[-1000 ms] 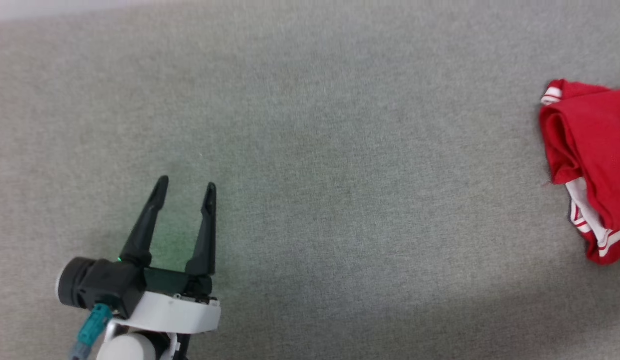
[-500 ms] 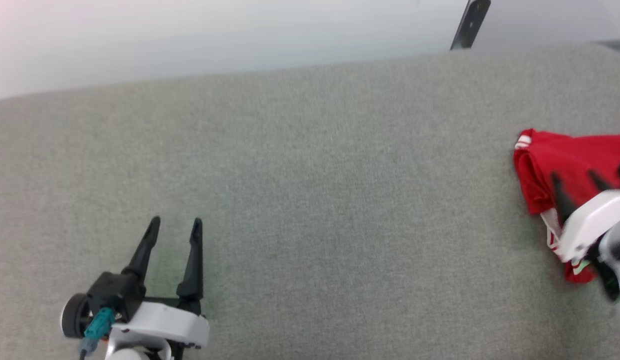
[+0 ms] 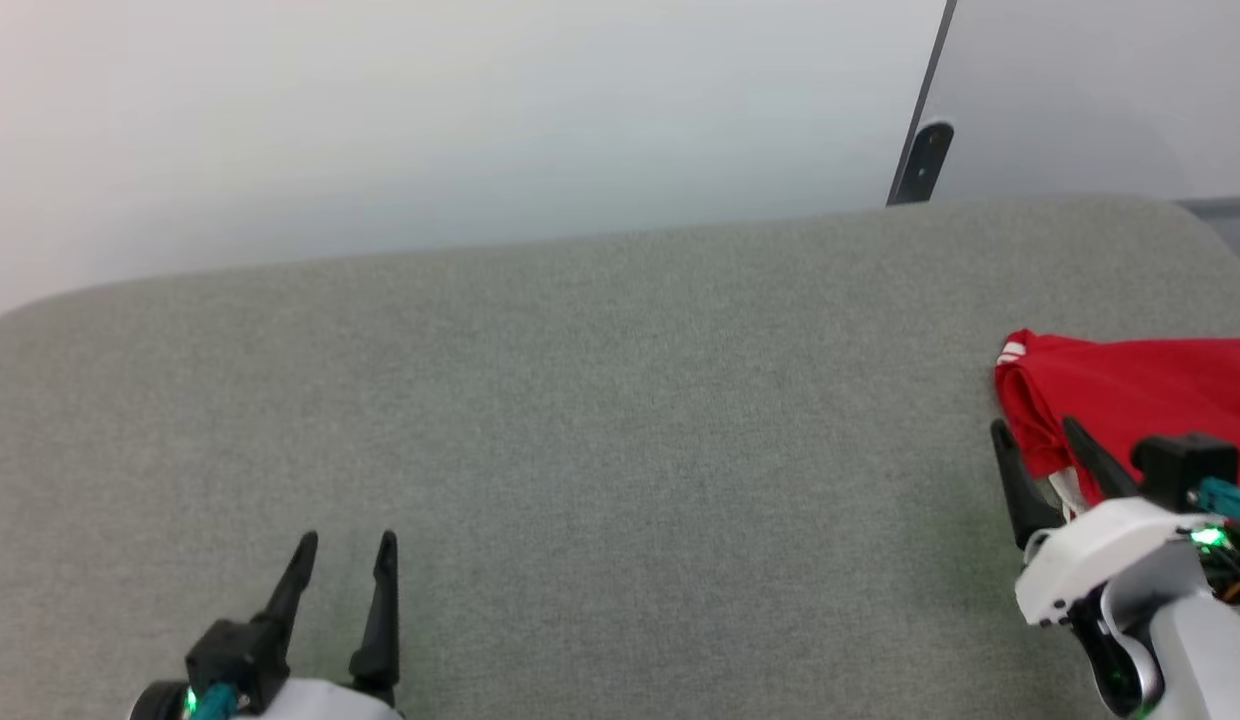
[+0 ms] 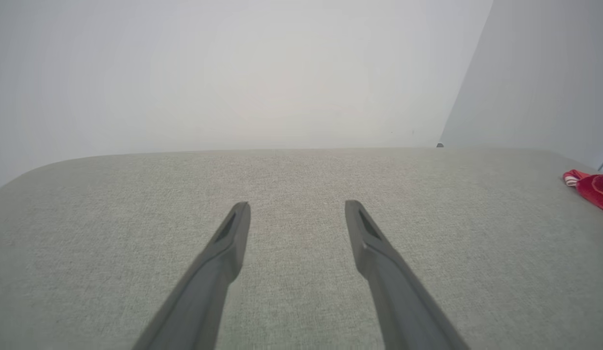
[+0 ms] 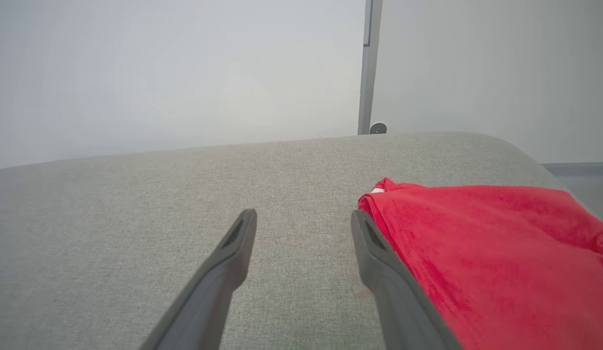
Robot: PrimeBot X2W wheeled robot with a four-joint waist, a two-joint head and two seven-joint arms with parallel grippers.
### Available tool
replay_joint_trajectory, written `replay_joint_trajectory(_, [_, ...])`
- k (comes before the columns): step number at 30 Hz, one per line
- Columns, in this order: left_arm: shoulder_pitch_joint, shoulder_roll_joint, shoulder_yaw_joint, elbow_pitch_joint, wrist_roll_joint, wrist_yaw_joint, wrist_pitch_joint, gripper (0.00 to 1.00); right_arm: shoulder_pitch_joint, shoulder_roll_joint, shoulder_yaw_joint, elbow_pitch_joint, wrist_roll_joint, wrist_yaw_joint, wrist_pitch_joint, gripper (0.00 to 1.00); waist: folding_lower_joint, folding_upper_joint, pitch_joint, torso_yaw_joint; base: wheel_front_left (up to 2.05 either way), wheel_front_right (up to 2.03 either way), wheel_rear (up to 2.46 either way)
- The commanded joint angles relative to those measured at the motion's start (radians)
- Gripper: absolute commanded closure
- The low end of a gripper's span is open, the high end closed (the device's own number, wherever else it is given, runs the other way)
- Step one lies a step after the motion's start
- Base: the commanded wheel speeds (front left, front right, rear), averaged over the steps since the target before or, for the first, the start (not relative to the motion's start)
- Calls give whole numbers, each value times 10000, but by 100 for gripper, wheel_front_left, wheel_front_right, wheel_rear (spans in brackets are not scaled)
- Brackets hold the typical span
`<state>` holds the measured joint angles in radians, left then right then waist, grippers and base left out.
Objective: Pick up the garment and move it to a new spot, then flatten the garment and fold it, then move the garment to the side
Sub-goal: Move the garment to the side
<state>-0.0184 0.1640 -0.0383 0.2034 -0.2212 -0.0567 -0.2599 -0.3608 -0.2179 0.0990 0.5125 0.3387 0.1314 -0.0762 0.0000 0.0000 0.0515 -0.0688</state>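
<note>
Nothing to read here, folks. No text, label, brand, number or sign can be read in any view.

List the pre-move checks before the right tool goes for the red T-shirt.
1. right tool open: ok, fingers spread.
2. right tool empty: ok, nothing held between its fingers.
3. red T-shirt between those fingers: not ok; in the right wrist view its edge lies beside one finger.
4. left tool away from the shirt: ok, open over the bare grey fabric surface.
5. Whole shirt in view: not ok, cut off at the head view's right edge.
6. Shirt lying flat: cannot tell.
</note>
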Motion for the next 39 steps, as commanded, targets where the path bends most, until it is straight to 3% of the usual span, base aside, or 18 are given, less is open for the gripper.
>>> replay_joint_trajectory(1, [239,18,56,-64,-38,11,-47,0,345,43,-194,-307,-112,-18,-6,0,0,0,-393,76,0,0,0])
replay_joint_trajectory(22, [2984,-300,668,-2169,90,74,-48,0,4633,992,-2116,-5497,-655,-18,1883,0,0,0,-808,557,0,0,0])
replay_joint_trajectory(39, [3199,-267,533,-2632,208,189,5,0,5144,1325,-2363,-6384,-781,-18,2365,0,0,0,-644,563,0,0,0])
